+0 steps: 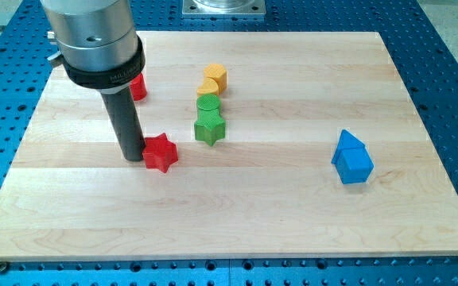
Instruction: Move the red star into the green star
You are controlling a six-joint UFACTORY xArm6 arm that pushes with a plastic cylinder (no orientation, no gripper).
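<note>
The tip (133, 157) presses, holding nothing, against the red star (160, 152) opposite the green star (209, 127); an off-centre shove could spin it wide.

— Where is everything on the board (293, 214)?
— My tip (133, 158) sits right against the red star (160, 152), on its left. The green star (210, 127) lies to the upper right, at the bottom of a touching column.
— And the right side?
— Two blue blocks (351, 157), well apart from the rest.
</note>
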